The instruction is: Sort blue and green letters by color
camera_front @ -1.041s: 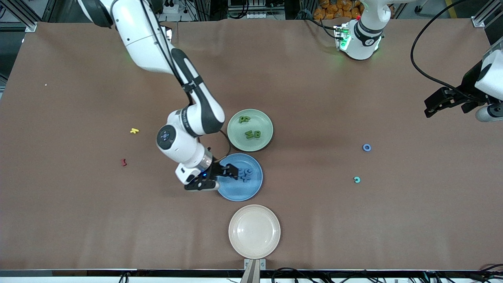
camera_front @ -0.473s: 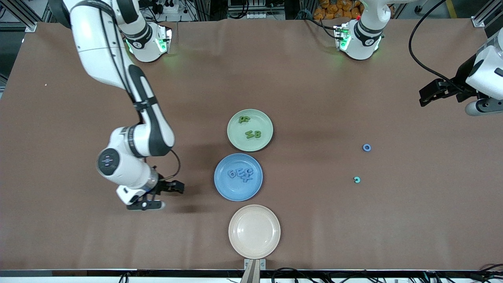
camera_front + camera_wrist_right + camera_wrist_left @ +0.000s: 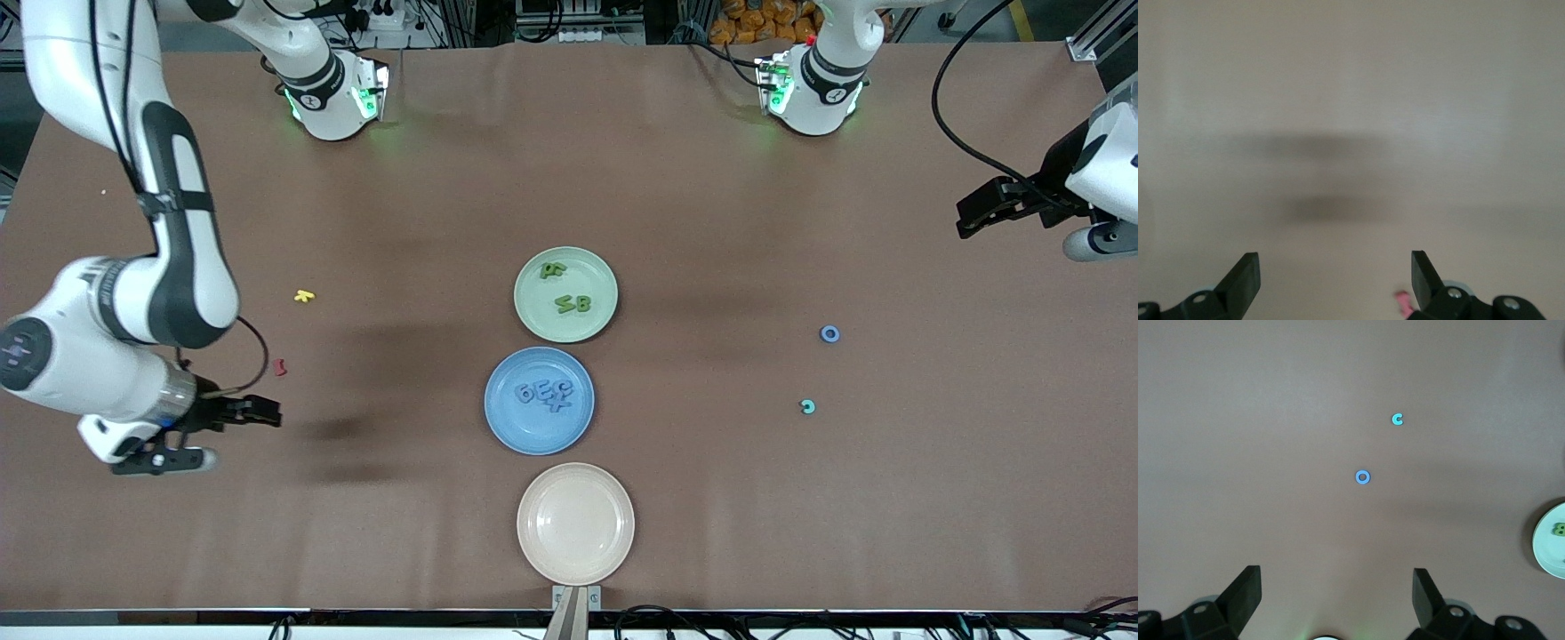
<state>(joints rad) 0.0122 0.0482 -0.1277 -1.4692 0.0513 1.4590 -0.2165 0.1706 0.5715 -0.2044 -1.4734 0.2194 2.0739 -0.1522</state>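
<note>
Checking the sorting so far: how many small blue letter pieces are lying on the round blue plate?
4, all on the round blue plate, grouped together: a 6-shape, an E, a C and an X nearest the front camera. None seems hidden.

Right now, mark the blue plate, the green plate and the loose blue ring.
blue plate (image 3: 514,428): front view, bare rim nearest the camera.
green plate (image 3: 589,270): front view, bare inner surface.
blue ring (image 3: 829,334): front view, on its band; also left wrist view (image 3: 1363,477).
</note>
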